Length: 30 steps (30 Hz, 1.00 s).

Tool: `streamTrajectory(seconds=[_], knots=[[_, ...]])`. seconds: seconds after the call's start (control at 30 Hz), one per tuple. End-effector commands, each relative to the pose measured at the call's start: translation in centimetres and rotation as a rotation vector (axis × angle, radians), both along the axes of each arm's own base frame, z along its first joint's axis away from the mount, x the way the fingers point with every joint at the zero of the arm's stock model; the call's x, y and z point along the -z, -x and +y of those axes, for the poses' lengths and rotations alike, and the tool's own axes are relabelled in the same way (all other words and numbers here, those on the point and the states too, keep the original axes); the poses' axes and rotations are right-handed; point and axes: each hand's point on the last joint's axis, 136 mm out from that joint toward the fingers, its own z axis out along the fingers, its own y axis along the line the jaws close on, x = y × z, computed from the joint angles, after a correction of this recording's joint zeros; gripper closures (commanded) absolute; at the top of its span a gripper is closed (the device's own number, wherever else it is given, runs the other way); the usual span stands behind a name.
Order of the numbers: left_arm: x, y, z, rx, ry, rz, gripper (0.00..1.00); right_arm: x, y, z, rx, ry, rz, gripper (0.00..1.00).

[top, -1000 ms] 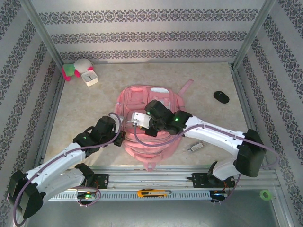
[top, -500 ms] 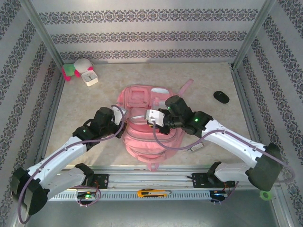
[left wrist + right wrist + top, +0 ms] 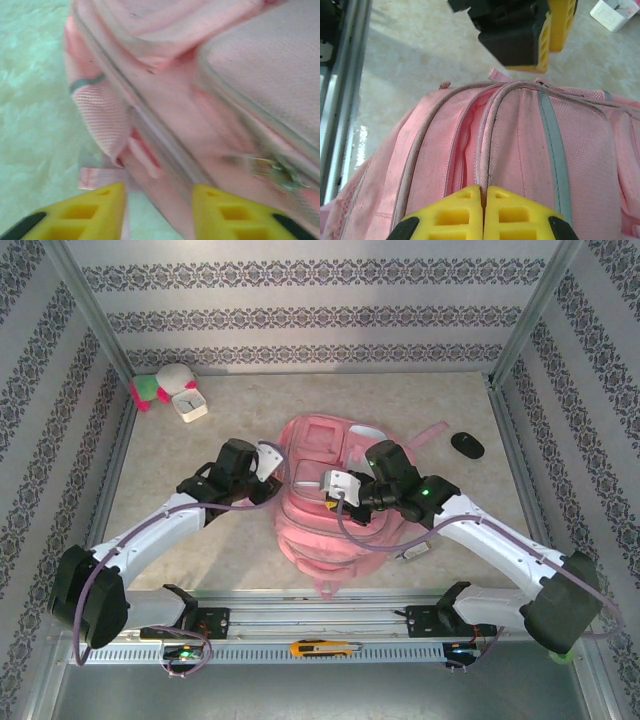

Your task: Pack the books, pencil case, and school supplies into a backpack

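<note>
On the pale surface [image 3: 170, 510] the pink backpack [image 3: 330, 540] lies with its long axis from 12 to 6 o'clock. The right end effector [image 3: 483, 190] sits on it, jaws pressed together at the zip seam [image 3: 465, 135]; the left end effector [image 3: 157, 195], jaws parted and empty, faces its 10 o'clock edge.

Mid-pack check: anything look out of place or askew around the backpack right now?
Nothing spilled or damaged. The backpack lies flat, one strap flung out toward the black oval object. A small silver-grey gadget sits on the table beside the bag, under the right arm, not packed.
</note>
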Motion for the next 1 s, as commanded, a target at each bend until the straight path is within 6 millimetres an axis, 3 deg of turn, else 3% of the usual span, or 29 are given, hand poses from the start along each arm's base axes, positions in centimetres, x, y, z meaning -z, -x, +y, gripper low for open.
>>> streamTrajectory(seconds=[0.0, 0.1, 0.23, 0.33, 0.5, 0.67, 0.7, 0.77, 0.87, 0.9, 0.97], knots=[[-3.6, 0.8, -1.1, 0.126, 0.062, -0.136, 0.44, -2.0, 1.4, 0.4, -0.076, -0.125, 0.052, 1.0], [-5.9, 3.2, -2.6, 0.302, 0.115, -0.257, 0.4, -2.4, 1.5, 0.5, -0.09, -0.157, 0.115, 1.0], [-7.5, 7.6, -5.3, 0.634, 0.135, -0.362, 0.38, -2.3, 1.4, 0.7, -0.1, -0.167, 0.157, 1.0], [-7.9, 7.4, -6.5, 0.66, 0.09, -0.408, 0.37, -2.4, 1.2, 0.9, -0.1, -0.174, 0.172, 1.0], [-6.0, 6.3, -8.9, 0.731, -0.028, -0.416, 0.36, -2.6, 1.1, 1.1, -0.094, -0.193, 0.19, 1.0], [-6.5, 4.8, -11.2, 0.697, 0.018, -0.449, 0.35, -3.0, 1.3, 1.1, -0.093, -0.209, 0.209, 1.0], [-6.8, 4.5, -11.6, 0.69, 0.029, -0.463, 0.38, -3.4, 1.4, 1.2, -0.095, -0.217, 0.215, 0.99], [-7.2, 4.5, -12.2, 0.703, 0.037, -0.472, 0.6, -4.1, 1.7, 1.2, -0.095, -0.246, 0.234, 0.93], [-8.0, 3.6, -12.0, 0.632, 0.057, -0.454, 0.92, -5.1, 1.3, 0.9, 0.01, -0.293, 0.289, 0.74], [-8.0, 3.2, -11.7, 0.594, 0.051, -0.45, 0.98, -5.2, 0.7, 0.4, 0.095, -0.3, 0.316, 0.68], [-8.0, 2.7, -10.9, 0.53, 0.047, -0.451, 1.0, -5.0, -0.2, -1.0, 0.274, -0.308, 0.371, 0.59]])
